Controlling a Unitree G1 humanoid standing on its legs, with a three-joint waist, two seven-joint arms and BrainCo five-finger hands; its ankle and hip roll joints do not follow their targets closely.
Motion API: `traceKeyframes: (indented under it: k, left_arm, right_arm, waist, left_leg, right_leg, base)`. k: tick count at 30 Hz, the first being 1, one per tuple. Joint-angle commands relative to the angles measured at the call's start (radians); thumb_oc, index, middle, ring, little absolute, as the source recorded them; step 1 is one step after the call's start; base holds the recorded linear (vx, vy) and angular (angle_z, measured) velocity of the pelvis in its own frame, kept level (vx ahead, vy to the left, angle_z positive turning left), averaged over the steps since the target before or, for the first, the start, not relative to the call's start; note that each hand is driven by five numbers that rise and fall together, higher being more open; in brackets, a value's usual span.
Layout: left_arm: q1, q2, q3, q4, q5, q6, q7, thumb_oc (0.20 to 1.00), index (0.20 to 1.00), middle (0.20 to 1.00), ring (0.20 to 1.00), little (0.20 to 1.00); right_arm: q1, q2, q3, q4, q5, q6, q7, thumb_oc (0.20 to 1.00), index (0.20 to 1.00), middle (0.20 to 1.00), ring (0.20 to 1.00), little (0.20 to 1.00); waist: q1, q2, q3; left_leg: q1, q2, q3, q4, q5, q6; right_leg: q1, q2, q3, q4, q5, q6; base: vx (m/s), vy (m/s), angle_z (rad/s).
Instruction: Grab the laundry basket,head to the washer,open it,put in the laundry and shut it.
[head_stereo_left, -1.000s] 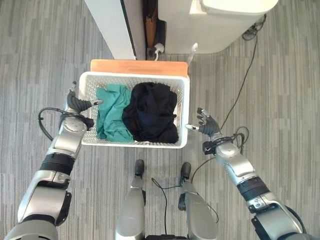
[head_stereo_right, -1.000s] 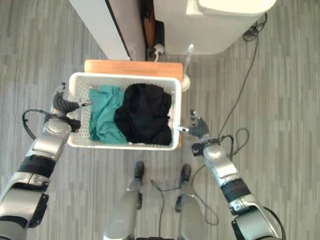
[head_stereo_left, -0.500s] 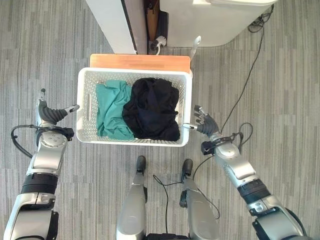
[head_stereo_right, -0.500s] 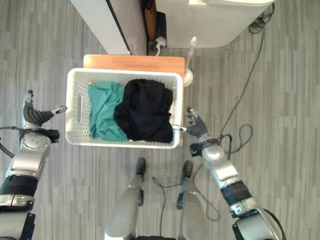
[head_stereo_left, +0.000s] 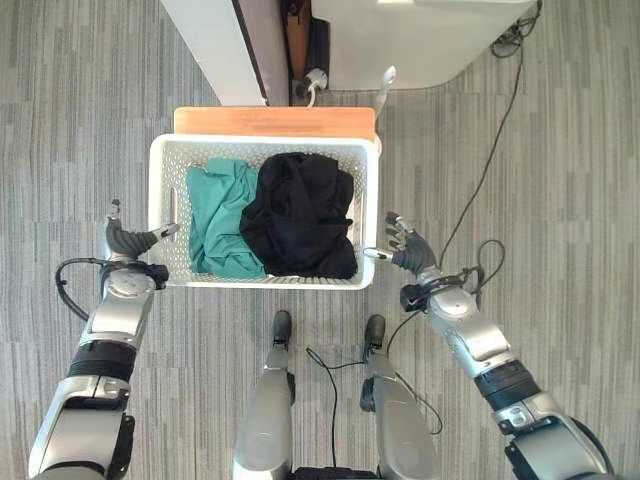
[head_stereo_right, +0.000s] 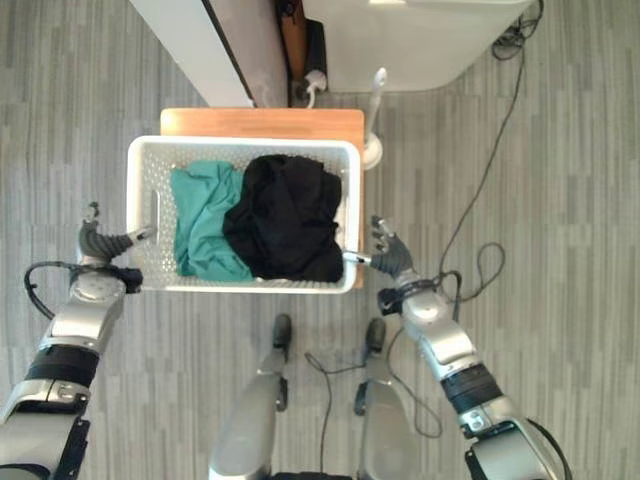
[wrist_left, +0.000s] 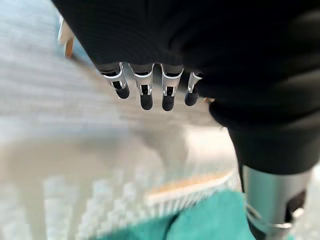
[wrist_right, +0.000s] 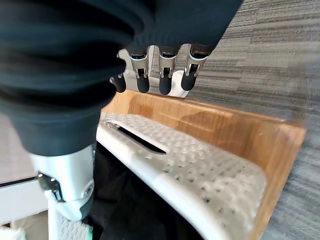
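A white perforated laundry basket (head_stereo_left: 165, 190) sits on a low wooden board (head_stereo_left: 275, 121) on the grey striped floor (head_stereo_left: 80, 100), and everything else is placed around it. Inside the basket, a teal garment (head_stereo_left: 215, 220) lies toward the robot's left side and a black garment (head_stereo_left: 300, 215) fills the middle and right side, the two touching. The left hand (head_stereo_left: 125, 242) is just beside the basket's left wall, its thumb reaching to the rim near the slotted handle; in the left wrist view its fingers (wrist_left: 146, 95) are straight and relaxed, curled round nothing. The right hand (head_stereo_left: 408, 250) is just beside the basket's right wall near the front corner, thumb pointing at the rim; the right wrist view shows its fingers (wrist_right: 162, 75) extended and loosely spread above the handle slot (wrist_right: 137, 140), gripping nothing. Beyond the far edge of the basket stands a large white appliance (head_stereo_left: 420, 40), with a white panel (head_stereo_left: 210, 50) to its left and a dark gap between them. A thin black cable (head_stereo_left: 495, 150) runs across the floor from the appliance, well to the right of the basket.
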Motion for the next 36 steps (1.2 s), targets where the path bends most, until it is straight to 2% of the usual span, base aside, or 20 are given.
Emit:
traceKeyframes:
  k: [1, 10, 18, 29, 36]
  left_arm:
    - [-0.063, 0.055, 0.012, 0.055, -0.055, -0.063, 0.026, 1.0, 1.0, 1.0, 1.0, 1.0]
    - [-0.19, 0.095, -0.087, 0.174, -0.107, -0.065, 0.005, 1.0, 1.0, 1.0, 1.0, 1.0]
    - [-0.204, 0.099, -0.106, 0.159, -0.114, -0.07, 0.016, 1.0, 1.0, 1.0, 1.0, 1.0]
    - [-0.224, 0.057, -0.13, 0.113, -0.066, -0.071, 0.029, 1.0, 1.0, 1.0, 1.0, 1.0]
    - [-0.214, 0.027, -0.171, 0.069, -0.056, -0.074, 0.013, 1.0, 1.0, 1.0, 1.0, 1.0]
  right_arm:
    - [0.009, -0.005, 0.019, -0.105, 0.051, -0.07, -0.028, 1.0, 1.0, 1.0, 1.0, 1.0]
    - [-0.046, -0.039, 0.042, -0.166, 0.103, -0.099, -0.061, 1.0, 1.0, 1.0, 1.0, 1.0]
    - [-0.079, -0.037, 0.047, -0.176, 0.115, -0.108, -0.091, 1.0, 1.0, 1.0, 1.0, 1.0]
    - [-0.199, -0.054, 0.073, -0.062, -0.008, -0.022, -0.114, 1.0, 1.0, 1.0, 1.0, 1.0]
    - [-0.23, 0.0, 0.095, 0.039, -0.019, 0.015, -0.107, 1.0, 1.0, 1.0, 1.0, 1.0]
  waist:
    - [-0.014, -0.045, -0.018]
    - [-0.021, -0.053, 0.008]
    - [-0.021, -0.058, 0.012]
    - [-0.019, -0.078, 0.004]
    - [-0.005, -0.112, -0.014]
  left_leg:
    - [-0.089, -0.005, -0.004, 0.06, -0.007, 0.031]
    - [-0.13, -0.001, -0.008, 0.066, 0.006, 0.022]
    - [-0.142, 0.002, -0.007, 0.068, 0.003, 0.023]
    - [-0.155, 0.003, -0.013, 0.094, -0.015, 0.025]
    - [-0.145, 0.006, -0.021, 0.124, -0.047, 0.032]
  right_leg:
    - [-0.082, -0.045, 0.024, 0.106, -0.064, 0.002]
    - [-0.12, -0.042, 0.024, 0.113, -0.06, 0.003]
    - [-0.135, -0.038, 0.026, 0.112, -0.056, 0.003]
    - [-0.126, -0.035, 0.018, 0.101, -0.052, 0.002]
    - [-0.082, -0.033, 0.004, 0.091, -0.056, 0.004]
  base:
    - [0.0, 0.0, 0.0]
    - [0.0, 0.0, 0.0]
    - [0.0, 0.0, 0.0]
    - [0.0, 0.0, 0.0]
    - [0.04, 0.049, 0.02]
